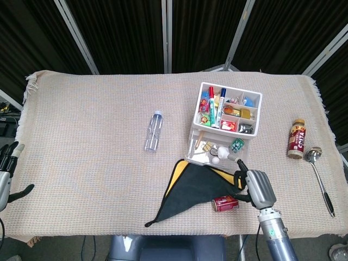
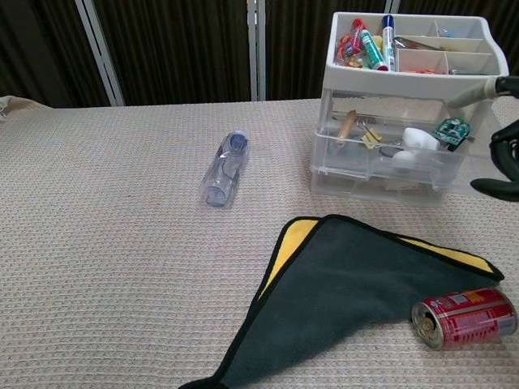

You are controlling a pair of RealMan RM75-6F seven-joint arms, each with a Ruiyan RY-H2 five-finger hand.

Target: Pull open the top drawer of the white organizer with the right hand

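on woven cloth, top drawer (image 2: 389,144) juts toward the right hand (image 1: 255,186), fingers (image 2: 504,154) curled on nothing.

a table draped in a beige woven cloth (image 1: 92,136) carries a clear plastic water bottle (image 1: 153,131) lying on its side left of centre. a white plastic drawer organizer (image 1: 224,128) stands right of centre, its top tray filled with markers and small items. just in front lies a dark grey cloth with yellow lining (image 1: 194,188), and a red drinks can (image 1: 224,204) lies on its side at the cloth's near edge. near the right edge, a brown bottled drink (image 1: 296,138) lies beside a metal ladle (image 1: 321,176).
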